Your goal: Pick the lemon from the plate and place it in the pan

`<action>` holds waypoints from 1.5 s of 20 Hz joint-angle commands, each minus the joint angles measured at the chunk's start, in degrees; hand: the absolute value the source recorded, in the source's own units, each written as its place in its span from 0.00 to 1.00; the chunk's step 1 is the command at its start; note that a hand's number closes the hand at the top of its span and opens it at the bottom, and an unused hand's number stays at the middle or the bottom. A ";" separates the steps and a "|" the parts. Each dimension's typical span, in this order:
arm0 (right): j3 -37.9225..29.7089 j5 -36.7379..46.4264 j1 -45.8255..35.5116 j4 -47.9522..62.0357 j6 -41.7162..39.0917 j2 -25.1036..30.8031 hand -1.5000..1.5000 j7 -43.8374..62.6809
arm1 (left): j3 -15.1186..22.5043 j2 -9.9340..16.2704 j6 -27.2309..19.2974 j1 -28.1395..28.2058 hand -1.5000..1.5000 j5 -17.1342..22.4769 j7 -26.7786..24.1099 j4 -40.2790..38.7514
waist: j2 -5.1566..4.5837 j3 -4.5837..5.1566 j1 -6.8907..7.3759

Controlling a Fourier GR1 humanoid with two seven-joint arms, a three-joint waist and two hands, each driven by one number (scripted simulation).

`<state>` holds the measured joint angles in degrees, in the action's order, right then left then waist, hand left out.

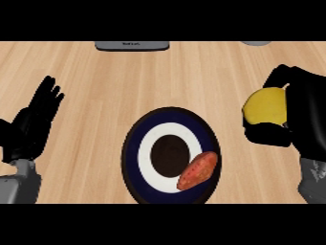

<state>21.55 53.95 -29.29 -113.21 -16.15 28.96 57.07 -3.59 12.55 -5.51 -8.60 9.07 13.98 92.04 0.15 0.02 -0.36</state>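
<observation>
A: So where's our lemon [266, 105]?
B: We've got it wrapped in our right hand [303, 119], up off the plate [135, 143], over the counter [158, 81]. A sweet potato [197, 171] lies on the plate.
A: Left hand [35, 119]?
B: Resting, fingers straight, holding nothing.

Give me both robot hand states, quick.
Left robot hand: open, resting at left, holding nothing.
Right robot hand: shut on the lemon.
</observation>
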 commanded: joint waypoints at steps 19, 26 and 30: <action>-34.74 -12.44 10.87 39.34 23.37 8.28 1.00 -46.65 | 2.40 -4.04 -1.72 0.17 0.50 -3.57 -0.01 0.57 | -0.45 -0.10 1.21; -34.39 -9.90 3.55 61.42 31.12 5.62 1.00 -60.43 | 0.02 -2.80 0.63 -2.90 0.50 -2.03 -0.95 -2.59 | -0.53 -0.08 1.34; -35.19 -8.91 1.77 69.60 31.09 4.13 1.00 -57.31 | -2.25 -0.22 2.50 -5.87 0.50 -0.18 1.43 -3.62 | -0.59 -0.10 1.41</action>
<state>-12.59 44.59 -24.50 -53.12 13.18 34.70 0.05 -4.56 11.03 -3.90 -11.34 7.89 13.60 89.88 -0.34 -0.06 0.92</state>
